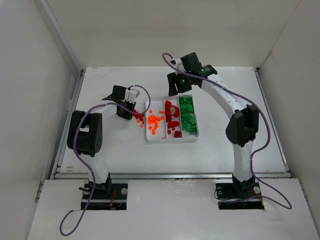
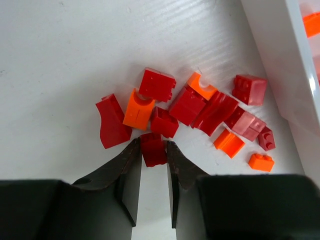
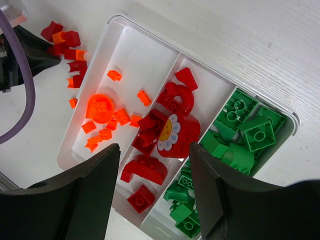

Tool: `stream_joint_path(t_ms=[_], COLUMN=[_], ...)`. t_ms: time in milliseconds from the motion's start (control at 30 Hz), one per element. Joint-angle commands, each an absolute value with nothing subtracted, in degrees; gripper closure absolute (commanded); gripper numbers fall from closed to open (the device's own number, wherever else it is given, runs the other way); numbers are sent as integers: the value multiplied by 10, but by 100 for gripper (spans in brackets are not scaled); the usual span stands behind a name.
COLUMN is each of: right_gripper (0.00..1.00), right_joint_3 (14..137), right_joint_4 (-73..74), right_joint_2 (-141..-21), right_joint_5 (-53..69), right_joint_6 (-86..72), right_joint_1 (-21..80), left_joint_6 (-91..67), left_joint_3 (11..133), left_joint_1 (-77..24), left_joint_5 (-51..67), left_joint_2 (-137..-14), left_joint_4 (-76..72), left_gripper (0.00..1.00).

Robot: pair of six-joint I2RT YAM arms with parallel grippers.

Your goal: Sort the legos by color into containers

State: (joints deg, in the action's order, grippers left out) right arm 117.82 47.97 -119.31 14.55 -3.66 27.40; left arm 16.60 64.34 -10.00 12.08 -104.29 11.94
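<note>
A: Nearest first. State of the left gripper (image 2: 151,143)?

B: Clamped on a dark red brick (image 2: 153,152), fingers (image 2: 131,160) tight against both its sides. Brick low at the table (image 1: 130,155); hard to say from the wrist view whether lifted or resting.

A: Just past the fingertips?

B: Loose pile (image 2: 190,106) of dark red and orange legos on bare table, unsorted, bunched, mostly touching. Orange arch piece (image 2: 137,108) just beyond the held brick, beside a small dark red block (image 2: 164,122).

A: Position against the tray (image 1: 171,140)?

B: Just left of it, outside the wall, about midway along its length.

A: Contents of the tray, left to right?

B: Left compartment (image 3: 140,55): orange only, thinly scattered, one round orange piece (image 3: 100,107) among them. Middle compartment (image 3: 209,95): dark red, arches included, plus a piece with a white flower print (image 3: 172,127). Right compartment (image 3: 289,121): green, packed fullest of the three.

A: Farther back, the right gripper (image 3: 154,150)?

B: Partly open, nothing between the fingers. Hanging above the tray, clear of the pieces; over its far end in the overhead view.
</note>
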Motion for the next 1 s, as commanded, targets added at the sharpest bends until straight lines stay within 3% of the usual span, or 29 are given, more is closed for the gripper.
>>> stream_joint_path(t_ms=[0,233,367,467,967], right_gripper=[37,37,37,37,34], right_joint_3=[1208,1180,1154,1123,1024], right_joint_4=[479,460,448,440,429], right_joint_2=[-1182,-1160,-1149,-1136,-1048], right_joint_5=[146,141,141,141,109], right_joint_6=[-32,-37,-37,-37,-43], right_joint_1=[275,275,275,275,222], left_joint_6=[192,314,383,381,385], left_joint_3=[624,624,647,674,809], left_joint_1=[-101,-108,-122,-162,-343], left_joint_5=[134,184,270,330,323], left_joint_2=[-1005,-893,-880,-914,-1051], left_joint_4=[159,189,213,221,194], left_gripper=[100,100,100,100,100])
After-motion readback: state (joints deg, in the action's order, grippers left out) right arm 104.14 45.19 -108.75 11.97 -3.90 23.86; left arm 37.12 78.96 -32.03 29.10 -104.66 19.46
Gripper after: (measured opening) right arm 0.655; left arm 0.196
